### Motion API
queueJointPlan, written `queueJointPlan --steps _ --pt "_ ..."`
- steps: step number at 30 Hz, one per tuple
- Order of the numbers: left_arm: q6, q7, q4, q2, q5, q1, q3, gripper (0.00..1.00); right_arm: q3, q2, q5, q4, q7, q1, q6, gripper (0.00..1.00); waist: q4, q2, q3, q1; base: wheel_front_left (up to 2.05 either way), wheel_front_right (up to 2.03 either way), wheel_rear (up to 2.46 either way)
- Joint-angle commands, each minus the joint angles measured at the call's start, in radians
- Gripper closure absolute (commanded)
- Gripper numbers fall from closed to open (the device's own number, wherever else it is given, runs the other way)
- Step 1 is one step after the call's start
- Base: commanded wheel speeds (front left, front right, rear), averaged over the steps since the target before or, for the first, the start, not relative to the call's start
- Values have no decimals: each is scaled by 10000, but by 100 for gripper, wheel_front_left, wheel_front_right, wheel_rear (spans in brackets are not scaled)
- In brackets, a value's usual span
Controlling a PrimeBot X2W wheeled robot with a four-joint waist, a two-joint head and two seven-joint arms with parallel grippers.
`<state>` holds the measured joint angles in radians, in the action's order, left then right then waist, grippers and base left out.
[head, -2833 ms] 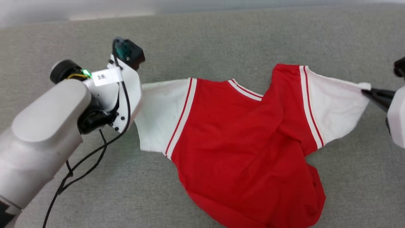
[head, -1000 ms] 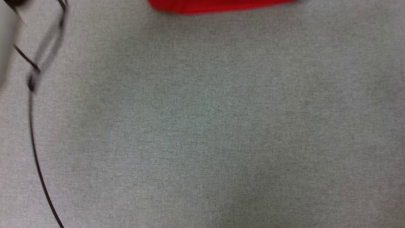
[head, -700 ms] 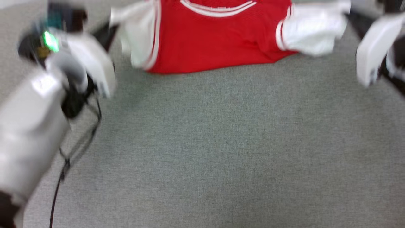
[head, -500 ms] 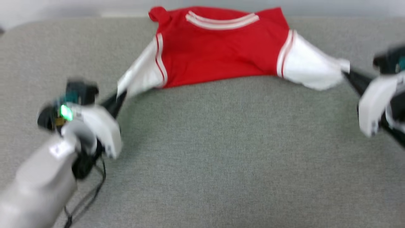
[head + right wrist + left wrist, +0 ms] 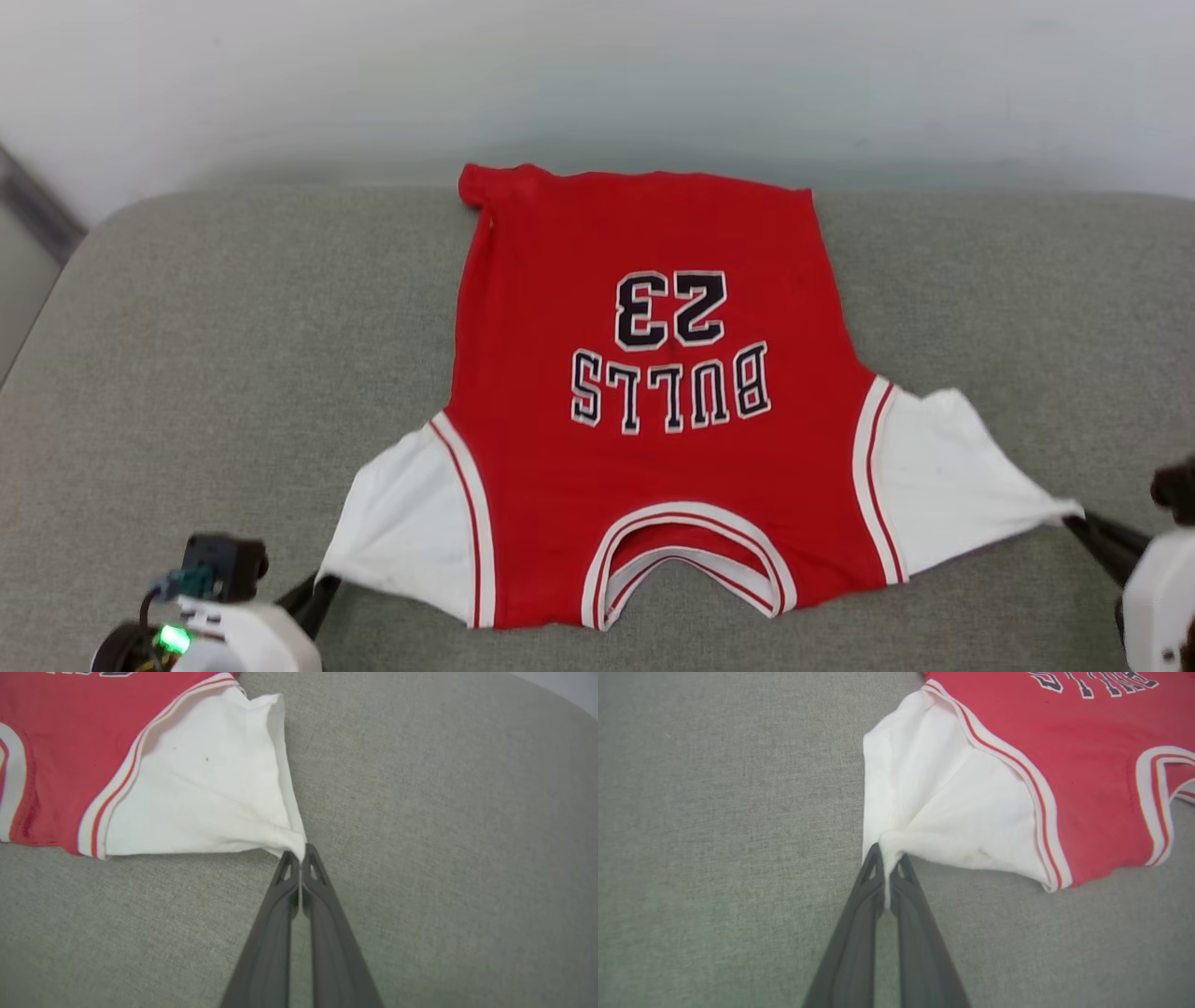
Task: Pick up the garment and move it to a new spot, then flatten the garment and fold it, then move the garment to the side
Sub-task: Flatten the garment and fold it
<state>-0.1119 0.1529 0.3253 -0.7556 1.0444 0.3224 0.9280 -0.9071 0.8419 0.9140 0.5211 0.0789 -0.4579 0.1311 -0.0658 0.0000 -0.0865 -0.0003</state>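
The garment (image 5: 653, 467), a red T-shirt with white sleeves and an upside-down "BULLS 23" print, lies spread on the grey cushion. Its collar (image 5: 686, 560) is nearest me and its hem is far. My left gripper (image 5: 322, 586) at the lower left is shut on the tip of the left white sleeve (image 5: 401, 532). In the left wrist view the sleeve cloth (image 5: 934, 788) is pinched between the closed fingers (image 5: 859, 914). My right gripper (image 5: 1075, 521) at the lower right is shut on the right sleeve tip (image 5: 952, 476). The right wrist view shows that sleeve (image 5: 201, 788) drawn to a point at the gripper (image 5: 302, 851).
The grey cushioned surface (image 5: 233, 327) has a rounded far-left corner and ends at a pale wall (image 5: 597, 75). A darker gap (image 5: 28, 224) runs beside its left edge. The hem's far-left corner (image 5: 481, 182) is curled over. Bare cushion lies on both sides of the shirt.
The head view has shifted a lot between frames. The shirt, bunched before, now lies flat with the print up. Both grippers have come back toward me, still holding the sleeve tips.
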Motion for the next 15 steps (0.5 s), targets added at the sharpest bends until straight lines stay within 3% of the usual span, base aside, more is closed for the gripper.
queueJointPlan --steps 1,8,15 --pt "-199 86 -180 -193 161 -457 -55 100 243 173 145 -158 22 706 -7 100 34 0 315 3 0 0 0" --pt "-856 221 -970 -782 541 -1757 -39 100 1276 667 534 -1046 -609 3169 -9 100 110 0 605 3 0 0 0" --pt "-1217 322 -1456 -886 597 -2147 -50 100 2197 826 711 -1962 -1902 4723 -10 100 106 0 470 3 0 0 0"
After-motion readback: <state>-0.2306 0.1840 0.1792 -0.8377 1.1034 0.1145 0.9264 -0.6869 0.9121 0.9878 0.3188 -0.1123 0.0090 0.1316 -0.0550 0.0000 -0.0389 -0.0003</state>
